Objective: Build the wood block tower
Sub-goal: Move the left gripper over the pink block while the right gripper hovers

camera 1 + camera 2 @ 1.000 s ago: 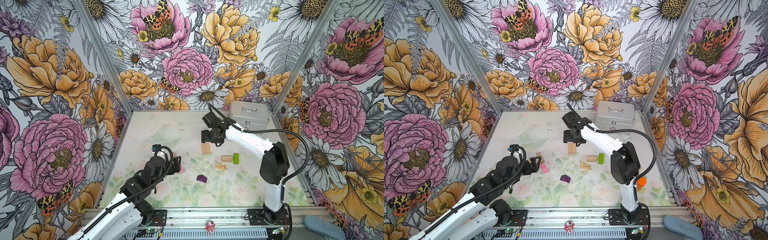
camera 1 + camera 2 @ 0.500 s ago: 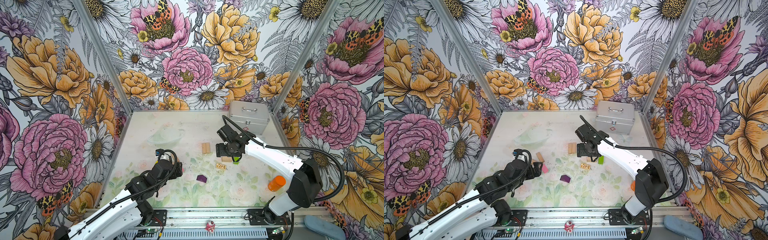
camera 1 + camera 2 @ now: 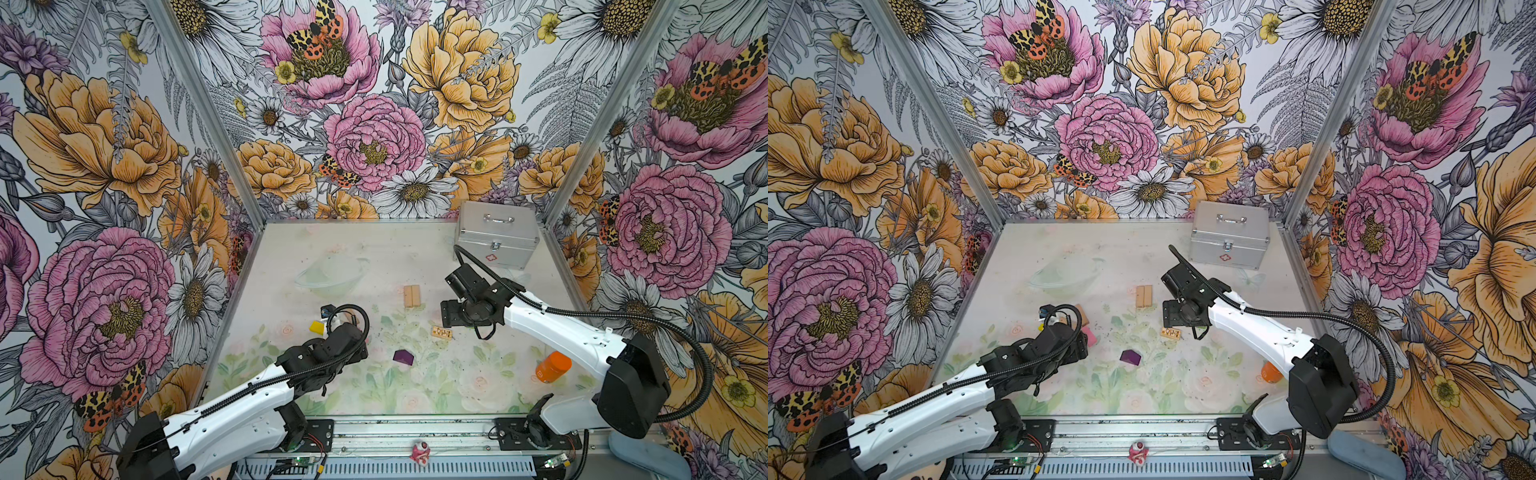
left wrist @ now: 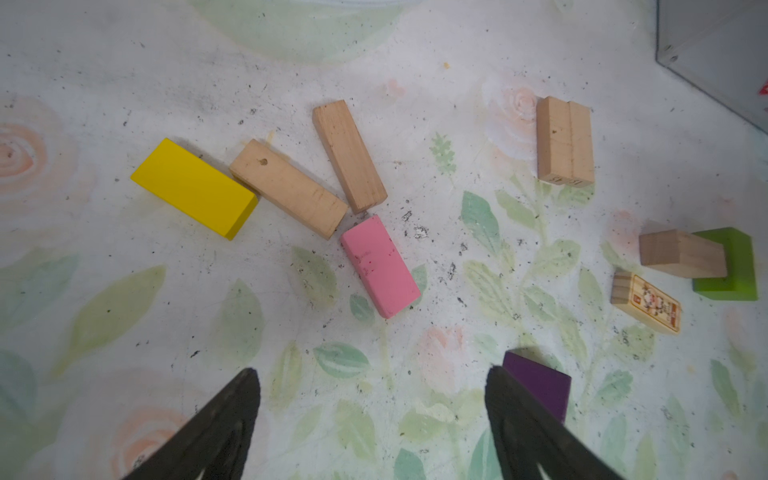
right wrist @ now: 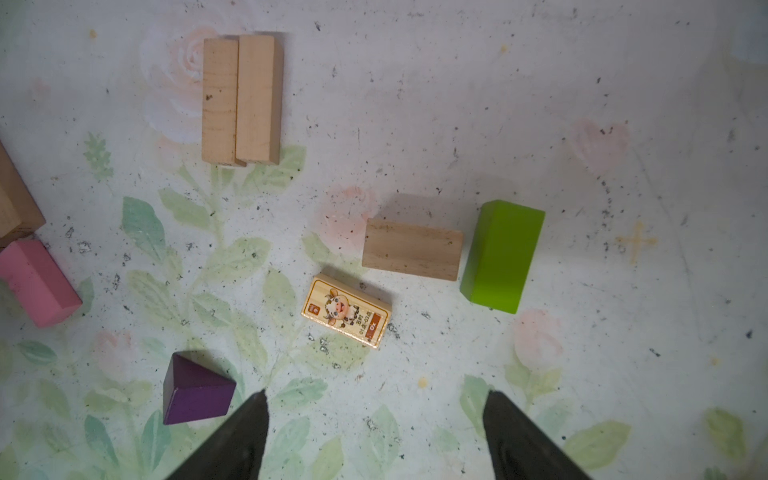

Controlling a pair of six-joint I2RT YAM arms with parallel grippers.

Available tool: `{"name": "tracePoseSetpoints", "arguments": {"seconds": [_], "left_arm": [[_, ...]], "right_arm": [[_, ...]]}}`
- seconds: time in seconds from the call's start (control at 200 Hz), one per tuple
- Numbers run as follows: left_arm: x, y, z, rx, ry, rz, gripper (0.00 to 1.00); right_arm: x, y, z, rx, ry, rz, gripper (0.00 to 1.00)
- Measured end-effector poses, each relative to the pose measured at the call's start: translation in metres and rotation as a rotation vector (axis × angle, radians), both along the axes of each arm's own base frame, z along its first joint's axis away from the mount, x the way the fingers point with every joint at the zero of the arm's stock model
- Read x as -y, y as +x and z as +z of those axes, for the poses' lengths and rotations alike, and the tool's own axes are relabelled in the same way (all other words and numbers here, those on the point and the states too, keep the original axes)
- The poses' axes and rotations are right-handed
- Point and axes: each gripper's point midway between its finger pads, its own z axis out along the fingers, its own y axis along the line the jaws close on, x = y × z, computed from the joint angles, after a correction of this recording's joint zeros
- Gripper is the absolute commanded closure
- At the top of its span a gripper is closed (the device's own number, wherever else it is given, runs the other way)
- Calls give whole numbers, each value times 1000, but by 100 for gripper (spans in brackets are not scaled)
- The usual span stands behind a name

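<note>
left wrist view: left gripper (image 4: 370, 370) gapes wide, empty; best centre over pink block (image 4: 380, 266), jaws across its narrow sides.

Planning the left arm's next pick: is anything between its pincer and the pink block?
Nothing visible does. In the left wrist view the open left pincer faces the pink block across bare mat. The purple block lies to one side of the pincer, off that line.
</note>
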Motion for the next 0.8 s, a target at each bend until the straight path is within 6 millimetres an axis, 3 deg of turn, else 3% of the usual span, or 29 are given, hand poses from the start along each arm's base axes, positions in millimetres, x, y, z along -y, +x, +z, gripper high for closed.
{"name": "tracePoseSetpoints", "arguments": {"seconds": [0.27,0.53,0.801], "left_arm": [[4,17,-5,-18,36,30,13],[-13,43,-6,-19,37,97,13],[-16,64,-8,-31,34,116,16]], "right_arm": [[13,6,-6,-14,9,-25,17],[17,12,-5,-10,28,-28,17],[10,14,-1,-14,63,-10,17]]}}
